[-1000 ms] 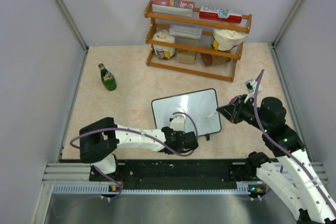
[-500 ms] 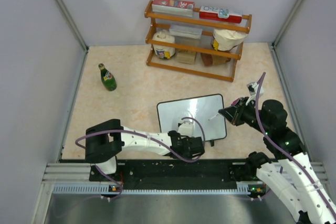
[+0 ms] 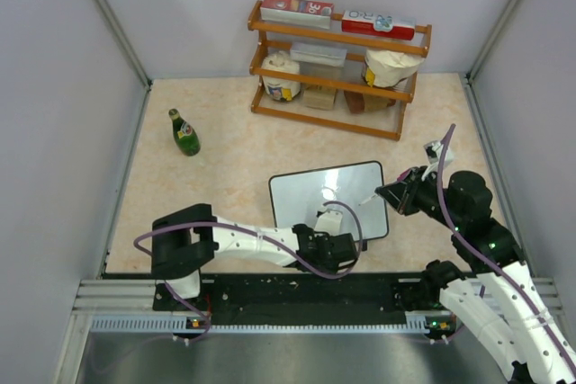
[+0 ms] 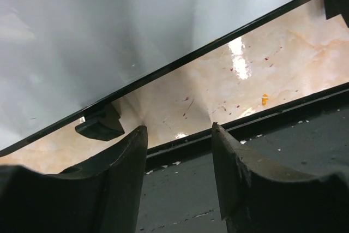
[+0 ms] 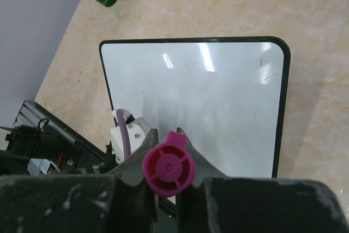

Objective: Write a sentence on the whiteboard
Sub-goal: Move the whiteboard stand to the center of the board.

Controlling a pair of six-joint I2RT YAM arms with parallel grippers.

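the whiteboard [image 3: 310, 195] sits on the table [image 3: 225, 150] close to the near edge, right of centre. the left pincer [image 4: 179, 135] is at the board's near rim, jaws apart with nothing between them. the right pincer [image 5: 166, 133] clamps a purple marker [image 5: 168, 170] by the board's right edge.

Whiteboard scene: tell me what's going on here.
The right gripper is shut on a marker with a purple-pink end, held over the right side of the small, black-framed white whiteboard. The left gripper is open at the board's near edge, gripping nothing. The board is blank apart from faint specks; no sentence has been written yet.
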